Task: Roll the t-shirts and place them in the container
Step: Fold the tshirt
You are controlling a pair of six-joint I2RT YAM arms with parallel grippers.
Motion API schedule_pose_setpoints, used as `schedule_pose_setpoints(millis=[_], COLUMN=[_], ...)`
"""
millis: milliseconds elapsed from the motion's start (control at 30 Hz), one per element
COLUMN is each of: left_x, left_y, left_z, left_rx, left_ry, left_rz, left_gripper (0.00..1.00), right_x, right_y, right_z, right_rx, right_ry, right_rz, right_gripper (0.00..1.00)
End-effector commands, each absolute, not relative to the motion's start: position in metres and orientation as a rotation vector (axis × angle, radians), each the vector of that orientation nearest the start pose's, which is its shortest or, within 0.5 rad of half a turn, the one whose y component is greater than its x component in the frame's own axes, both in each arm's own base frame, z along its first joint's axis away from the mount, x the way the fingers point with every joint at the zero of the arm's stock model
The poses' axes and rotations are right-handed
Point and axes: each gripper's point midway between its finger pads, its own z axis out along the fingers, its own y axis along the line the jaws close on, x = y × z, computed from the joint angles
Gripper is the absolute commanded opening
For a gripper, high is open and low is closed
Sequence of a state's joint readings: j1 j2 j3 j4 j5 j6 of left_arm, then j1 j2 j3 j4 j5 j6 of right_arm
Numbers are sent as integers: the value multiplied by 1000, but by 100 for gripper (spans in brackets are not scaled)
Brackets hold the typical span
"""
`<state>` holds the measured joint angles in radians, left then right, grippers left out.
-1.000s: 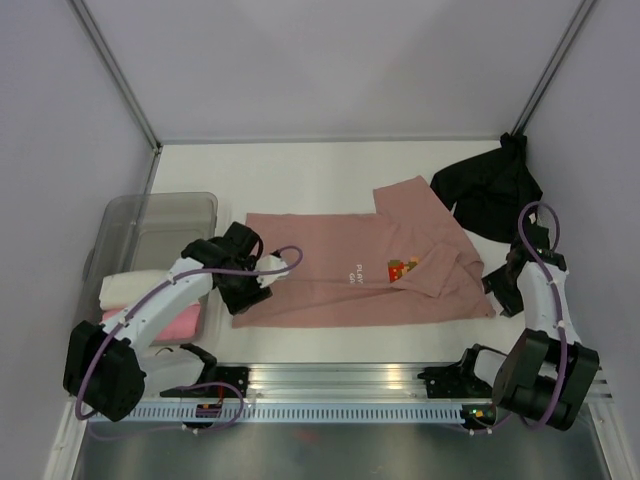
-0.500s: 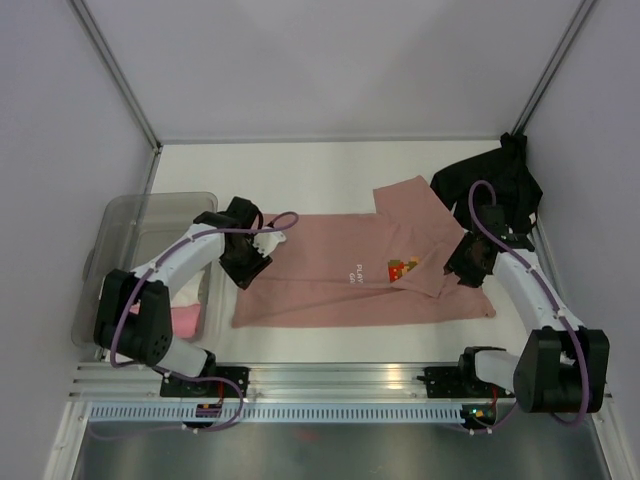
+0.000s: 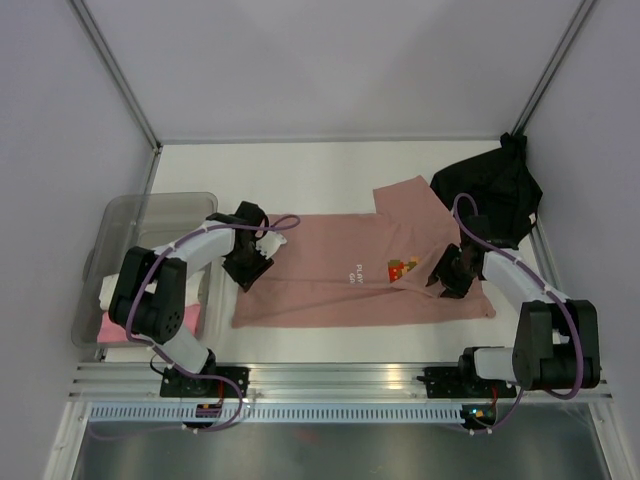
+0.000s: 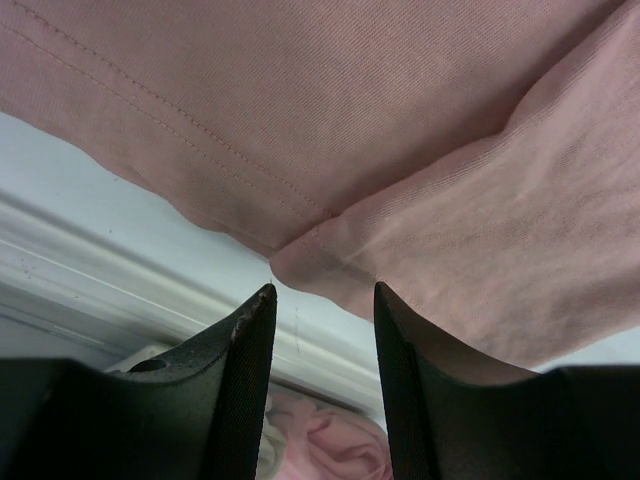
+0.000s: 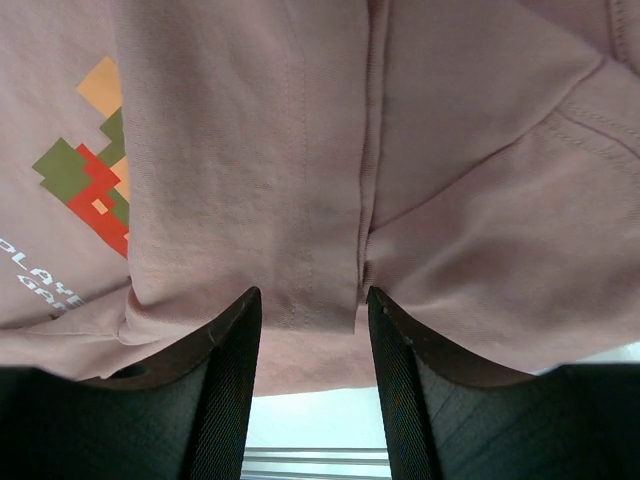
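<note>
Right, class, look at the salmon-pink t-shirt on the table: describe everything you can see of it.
The salmon-pink t-shirt is soft cotton-looking cloth with stitched hems, spread flat on the white table. Its right end is folded over itself beside a small red, green and orange print with white lettering. The left tool and right tool, both open, sit at opposite ends.

Bright, even, diffuse light with soft shadows; the close wrist views seem slightly soft-focused.

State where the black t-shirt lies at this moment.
In the top view, the black t-shirt lies crumpled in the table's far right corner, beside the salmon-pink t-shirt.
</note>
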<state>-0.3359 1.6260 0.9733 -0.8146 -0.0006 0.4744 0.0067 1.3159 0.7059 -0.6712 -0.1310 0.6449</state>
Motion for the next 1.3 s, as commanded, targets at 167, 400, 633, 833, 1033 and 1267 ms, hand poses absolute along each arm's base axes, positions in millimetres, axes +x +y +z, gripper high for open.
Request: schedule_pose_setpoints(millis=[167, 400, 633, 833, 1033, 1267], left_x=[253, 254, 255, 257, 257, 260], left_y=[-66, -66, -66, -66, -65, -64], left_z=[25, 27, 27, 29, 30, 33], left_rx=[1144, 1147, 1159, 1160, 1162, 1157], left_ry=[2778, 2769, 2762, 2753, 2748, 2739], left_rz=[39, 38, 44, 44, 59, 69], left_gripper=[49, 49, 49, 49, 49, 49], right_x=[235, 237, 240, 252, 284, 321], right_y=[59, 54, 53, 54, 72, 107], right_z=[25, 25, 32, 44, 66, 60], right_rx=[913, 930, 928, 907, 754, 617], right_ry=[2728, 2720, 2698, 2664, 2636, 2641], right_rz=[368, 323, 320, 335, 326, 316], right_gripper=[51, 33, 8, 0, 0, 0])
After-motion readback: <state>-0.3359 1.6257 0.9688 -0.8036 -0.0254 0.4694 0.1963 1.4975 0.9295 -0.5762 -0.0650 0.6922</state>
